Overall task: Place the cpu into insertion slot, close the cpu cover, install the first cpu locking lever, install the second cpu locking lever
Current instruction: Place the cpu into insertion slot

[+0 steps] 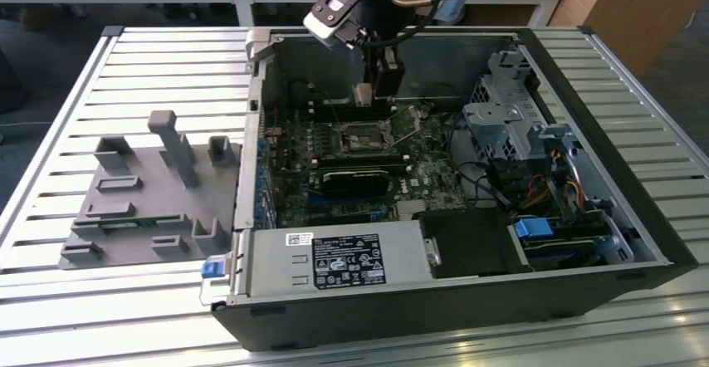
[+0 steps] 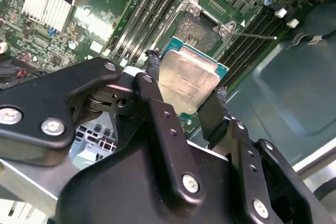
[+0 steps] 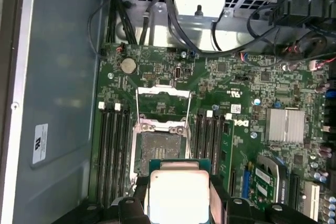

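Table (image 1: 166, 60): slatted, carrying the open computer case (image 1: 443, 300).
Circuit board (image 3: 236, 77): green, lying inside the case.
Pincer (image 2: 186, 77): narrowed onto opposite edges of the cpu (image 3: 178, 200).
Cpu cover (image 3: 163, 92): swung open.
Insertion slot (image 3: 160, 153): uncovered, dark centre showing.
Cpu: held above the board, near the slot, not touching it.

Dull silver-grey cpu (image 3: 178, 198) edged green, black pincer (image 2: 187, 76); green circuit board (image 3: 236, 77), dark-centred insertion slot (image 3: 157, 153)

Claw (image 1: 366, 99) holding cpu (image 1: 363, 93) above insertion slot (image 1: 360, 140).
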`<state>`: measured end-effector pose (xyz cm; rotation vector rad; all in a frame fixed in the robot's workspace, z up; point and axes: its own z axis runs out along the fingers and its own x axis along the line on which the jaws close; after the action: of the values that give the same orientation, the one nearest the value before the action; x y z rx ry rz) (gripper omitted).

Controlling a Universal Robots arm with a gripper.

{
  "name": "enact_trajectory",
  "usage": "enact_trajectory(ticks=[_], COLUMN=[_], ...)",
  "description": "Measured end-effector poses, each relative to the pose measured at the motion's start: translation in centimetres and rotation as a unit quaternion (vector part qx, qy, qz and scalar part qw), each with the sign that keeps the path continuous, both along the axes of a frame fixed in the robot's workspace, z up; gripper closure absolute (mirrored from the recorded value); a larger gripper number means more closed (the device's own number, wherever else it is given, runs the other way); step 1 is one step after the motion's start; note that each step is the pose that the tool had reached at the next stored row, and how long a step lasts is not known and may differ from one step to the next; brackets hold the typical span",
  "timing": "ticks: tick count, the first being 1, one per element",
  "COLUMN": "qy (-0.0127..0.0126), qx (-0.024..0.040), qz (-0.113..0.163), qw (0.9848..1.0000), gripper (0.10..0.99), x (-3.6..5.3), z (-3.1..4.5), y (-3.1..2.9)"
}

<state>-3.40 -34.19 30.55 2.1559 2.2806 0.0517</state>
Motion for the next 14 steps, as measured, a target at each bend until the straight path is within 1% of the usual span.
enact_trajectory(ticks=[4, 7, 9, 14], qy=[0.0, 0.0, 0.0, 0.0], qx=[0.0003, 0.0004, 0.0004, 0.0], qz=[0.0, -0.002, -0.005, -0.015], qw=[1.0, 1.0, 1.0, 0.9999], gripper=[0.545, 0.545, 0.545, 0.545], x=[0.03, 0.18, 0.34, 0.35], z=[-0.72, -1.27, -1.64, -2.55], y=[0.1, 0.3, 0.43, 0.7])
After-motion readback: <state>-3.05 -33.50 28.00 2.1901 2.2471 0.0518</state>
